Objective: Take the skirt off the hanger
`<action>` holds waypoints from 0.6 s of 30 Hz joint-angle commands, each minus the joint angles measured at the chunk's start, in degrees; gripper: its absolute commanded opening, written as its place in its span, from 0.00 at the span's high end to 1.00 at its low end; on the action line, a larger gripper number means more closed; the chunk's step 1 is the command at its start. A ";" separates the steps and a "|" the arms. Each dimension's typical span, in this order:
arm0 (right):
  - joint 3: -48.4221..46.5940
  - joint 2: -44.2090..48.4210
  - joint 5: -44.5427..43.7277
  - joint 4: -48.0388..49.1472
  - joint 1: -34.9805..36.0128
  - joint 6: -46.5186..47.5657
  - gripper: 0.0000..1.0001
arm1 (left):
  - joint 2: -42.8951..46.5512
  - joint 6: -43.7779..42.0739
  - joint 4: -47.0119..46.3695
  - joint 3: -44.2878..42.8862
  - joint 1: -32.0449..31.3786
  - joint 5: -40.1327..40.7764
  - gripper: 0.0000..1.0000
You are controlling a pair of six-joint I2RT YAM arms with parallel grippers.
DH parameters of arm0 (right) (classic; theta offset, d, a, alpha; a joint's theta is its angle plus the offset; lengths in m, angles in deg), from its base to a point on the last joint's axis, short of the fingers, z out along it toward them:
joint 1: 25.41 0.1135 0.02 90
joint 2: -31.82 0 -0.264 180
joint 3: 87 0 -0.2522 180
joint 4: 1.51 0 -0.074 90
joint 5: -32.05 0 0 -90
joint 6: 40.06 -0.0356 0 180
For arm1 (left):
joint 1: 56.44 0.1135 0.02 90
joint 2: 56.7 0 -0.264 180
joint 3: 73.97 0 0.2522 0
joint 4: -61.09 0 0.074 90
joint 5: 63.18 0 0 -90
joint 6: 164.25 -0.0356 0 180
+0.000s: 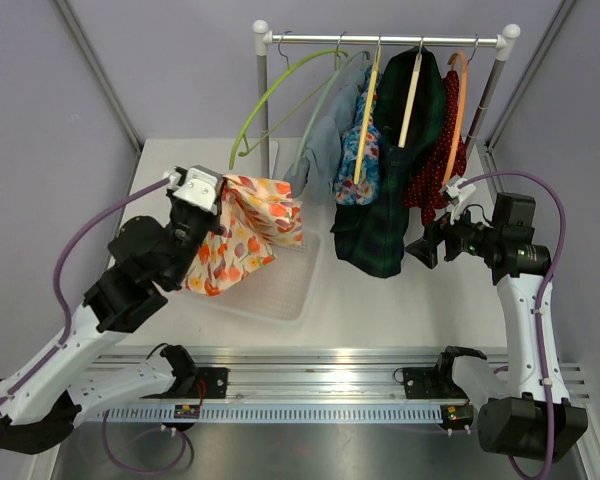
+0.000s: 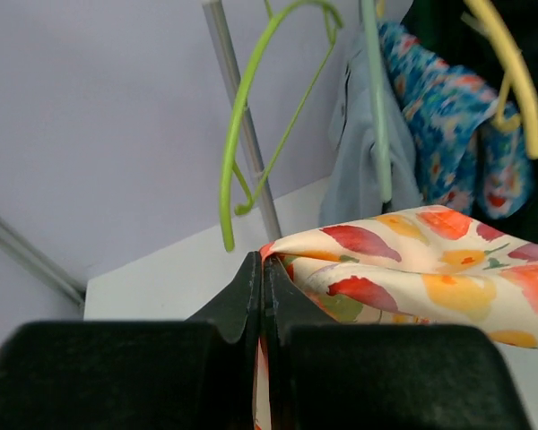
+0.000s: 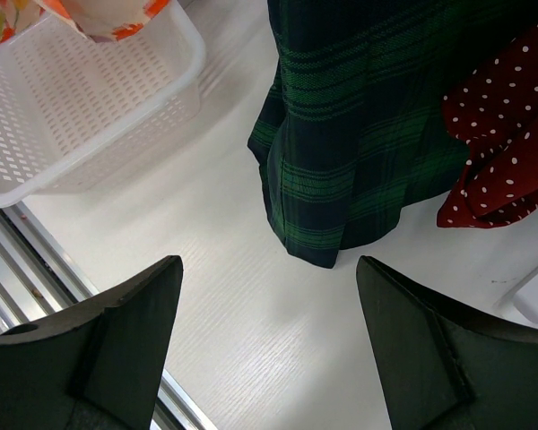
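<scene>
The left arm reaches up from its base and leans in toward the clothes rail [image 1: 380, 40], elbow bent. Its wrist is raised below and in front of the rail's left post. The left gripper [image 1: 220, 186] is pinched tight on a fold at the top edge of the skirt [image 1: 250, 225], and in the wrist view the two fingers [image 2: 247, 291] meet with cloth caught between them.

The skirt, white with orange and red flowers, hangs from that grip below the left end of the rail. It drapes down to the right of the claw over the white basket [image 1: 280, 290]. The green hanger [image 1: 270, 95] hooked on the rail's left end carries nothing. Its lower tip sits just beside the pinched corner of the skirt, and from the wrist view the two look apart.

The right arm stands nearly upright under the right end of the rail, with its forearm turned inward. The right gripper [image 1: 416, 250] is spread wide and holds nothing. It points at the hem of the dark green plaid garment [image 1: 380, 240] that hangs from the middle of the rail, beside the red polka-dot garment [image 1: 430, 170].
</scene>
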 commanded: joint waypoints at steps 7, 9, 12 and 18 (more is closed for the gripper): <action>0.06 0.09 0.04 1.71 -0.41 -0.43 0.13 | -0.52 5.30 -3.53 -12.07 0.19 -9.19 1.00; 0.06 0.36 0.13 1.71 -0.41 -0.34 0.13 | -0.69 4.25 -3.70 -8.92 0.10 -7.16 1.00; 0.06 0.44 0.22 1.71 -0.41 -0.34 0.13 | -0.87 3.46 -4.23 -4.09 0.36 -4.08 1.00; 0.06 0.44 0.48 1.54 -0.41 -0.17 0.13 | -1.66 2.84 -4.32 2.34 3.34 -1.53 1.00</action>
